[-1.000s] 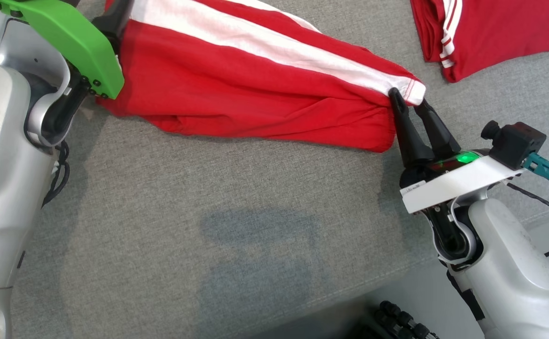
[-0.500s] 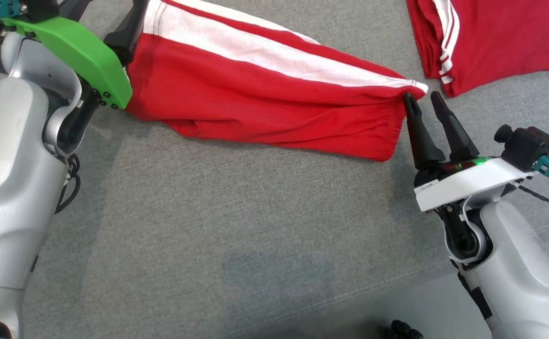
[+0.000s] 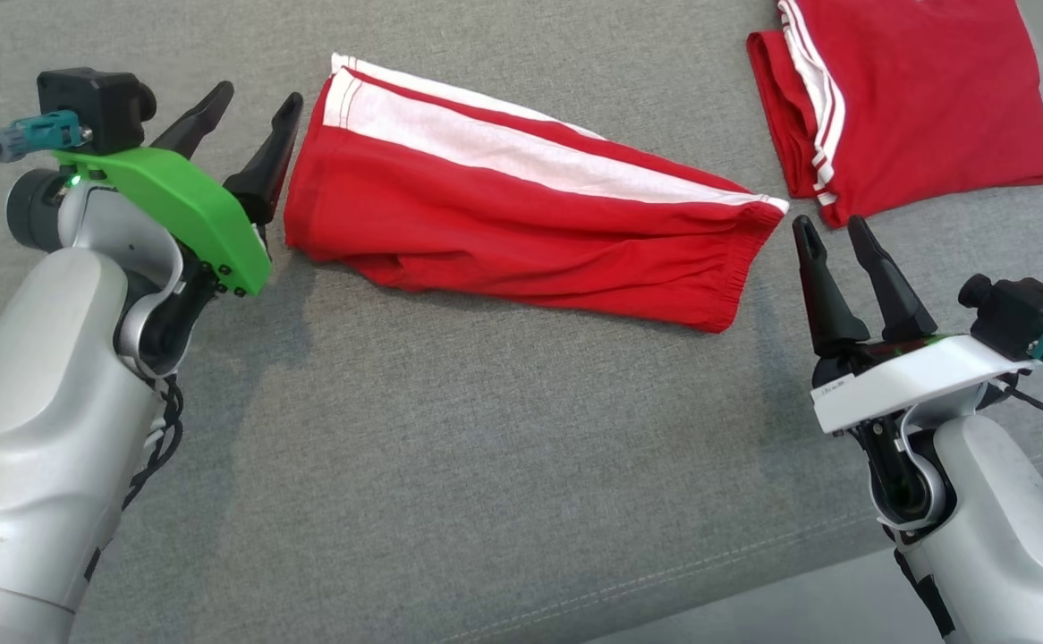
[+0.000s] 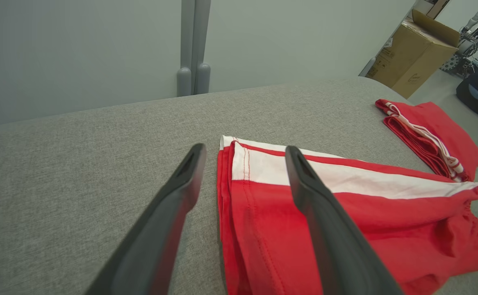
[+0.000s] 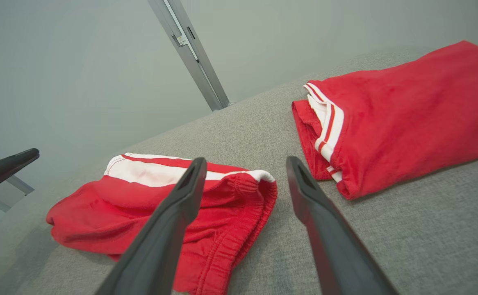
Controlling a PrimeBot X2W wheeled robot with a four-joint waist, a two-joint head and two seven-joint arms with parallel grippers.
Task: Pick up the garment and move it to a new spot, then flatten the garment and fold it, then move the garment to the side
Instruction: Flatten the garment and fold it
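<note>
The garment (image 3: 521,224), red shorts with a broad white stripe, lies folded lengthwise on the grey padded surface (image 3: 450,447). It also appears in the left wrist view (image 4: 407,213) and the right wrist view (image 5: 99,213). My left gripper (image 3: 258,94) stands open just off the garment's left end, nothing between its fingers (image 4: 246,148). My right gripper (image 3: 830,224) is open too, a short way off the elastic waistband end (image 5: 246,160), touching nothing.
A second red garment (image 3: 915,107) with thin white stripes lies folded at the far right (image 5: 407,114) (image 4: 435,131). The surface's front edge (image 3: 754,572) runs near my right arm. A cardboard box (image 4: 415,53) stands on the floor beyond.
Both grippers have opened and let go of the garment's ends, then drawn back a little. The garment now lies flat on the surface. The head camera has shifted as well.
</note>
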